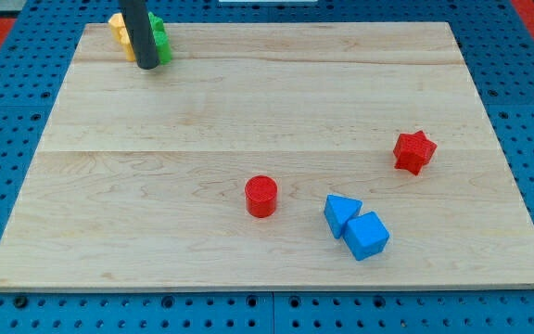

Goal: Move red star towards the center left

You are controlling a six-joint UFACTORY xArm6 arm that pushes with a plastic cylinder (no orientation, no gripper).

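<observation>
The red star (414, 151) lies on the wooden board (267, 111) at the view's right, about mid-height. My tip (146, 66) rests on the board near the top left corner, far from the star. It stands right in front of a green block (159, 39) and a yellow block (119, 30), whose shapes are partly hidden by the rod.
A red cylinder (260, 196) stands near the board's lower middle. A blue triangle (341, 212) and a blue cube (367, 235) touch each other to its right, below and left of the star. Blue pegboard surrounds the board.
</observation>
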